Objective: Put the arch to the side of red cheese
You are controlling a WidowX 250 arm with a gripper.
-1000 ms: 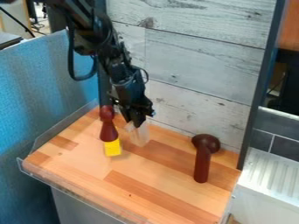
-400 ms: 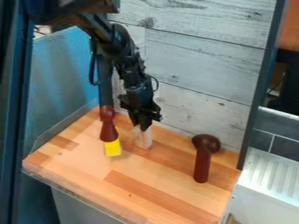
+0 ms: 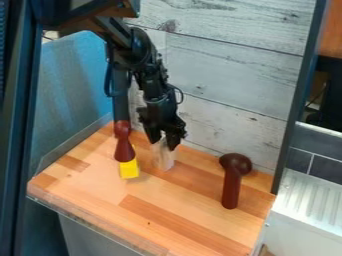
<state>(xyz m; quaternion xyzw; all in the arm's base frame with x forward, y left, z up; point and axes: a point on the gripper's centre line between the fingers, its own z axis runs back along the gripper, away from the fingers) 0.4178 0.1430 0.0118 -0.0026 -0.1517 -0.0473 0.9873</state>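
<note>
- The pale block (image 3: 163, 159), likely the arch, is near the yellow block (image 3: 129, 169).
- The end effector (image 3: 163, 143) looks open, fingers spread.
- If it lifts crooked, one finger could bump the arch over.

The gripper (image 3: 165, 144) partly hides the top of the pale block (image 3: 165, 159), whose faint outline leaves its exact shape unclear. The top edge cuts off the arm (image 3: 139, 55); the wooden surface (image 3: 180, 220) runs out of view at the near side, the white ribbed panel (image 3: 310, 205) at the right.
</note>
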